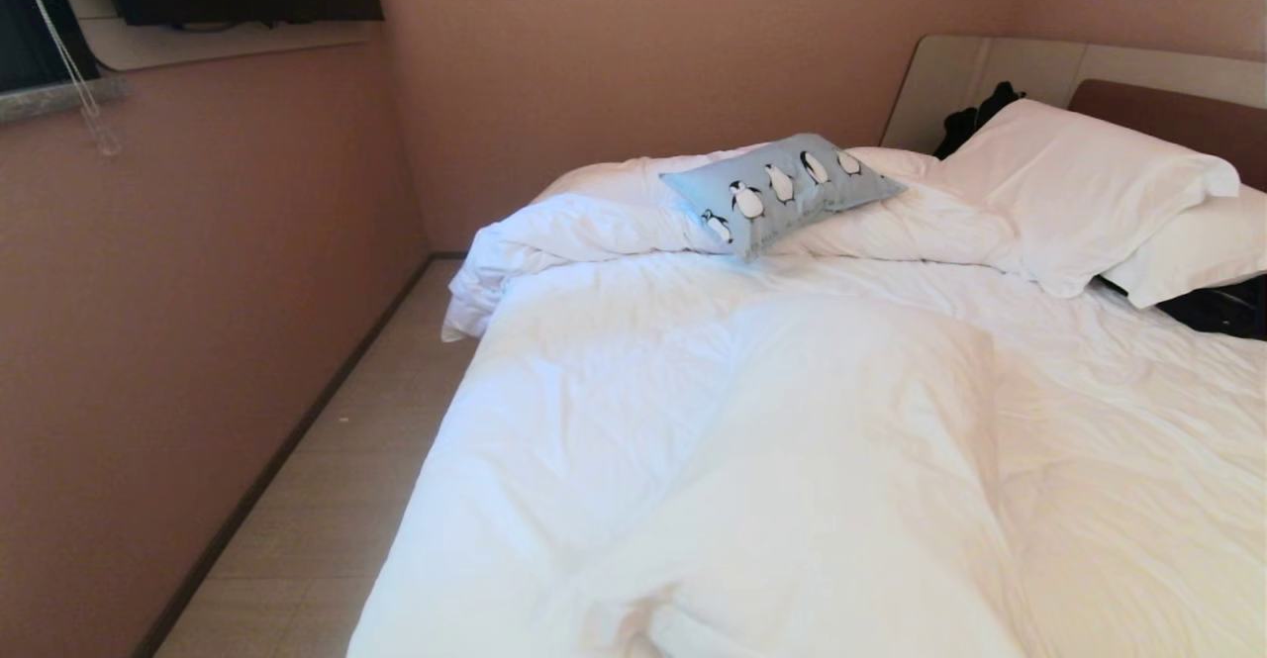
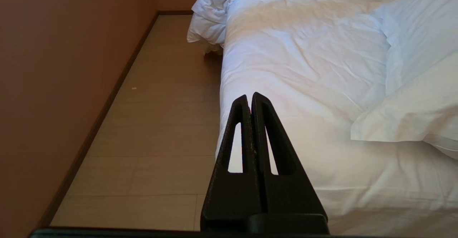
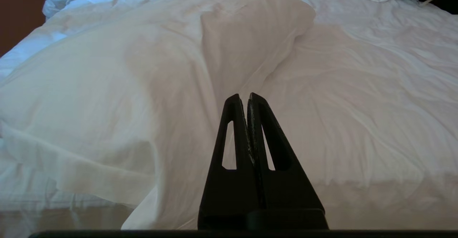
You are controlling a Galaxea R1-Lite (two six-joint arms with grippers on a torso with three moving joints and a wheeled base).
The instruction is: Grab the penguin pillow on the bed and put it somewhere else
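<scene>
The penguin pillow [image 1: 780,191], light blue with a row of black-and-white penguins, lies tilted on bunched duvet at the far side of the bed [image 1: 752,440]. Neither arm shows in the head view. My left gripper [image 2: 249,96] is shut and empty, held near the bed's near left edge over the floor line. My right gripper [image 3: 243,96] is shut and empty too, pointing over the rumpled white duvet [image 3: 322,87]. The penguin pillow shows in neither wrist view.
Two plain white pillows [image 1: 1079,188] lean by the brown headboard [image 1: 1178,114] at the right, with dark clothing [image 1: 975,119] behind and beside them. A narrow strip of pale floor [image 1: 327,500] runs between the bed and the pink wall [image 1: 198,292].
</scene>
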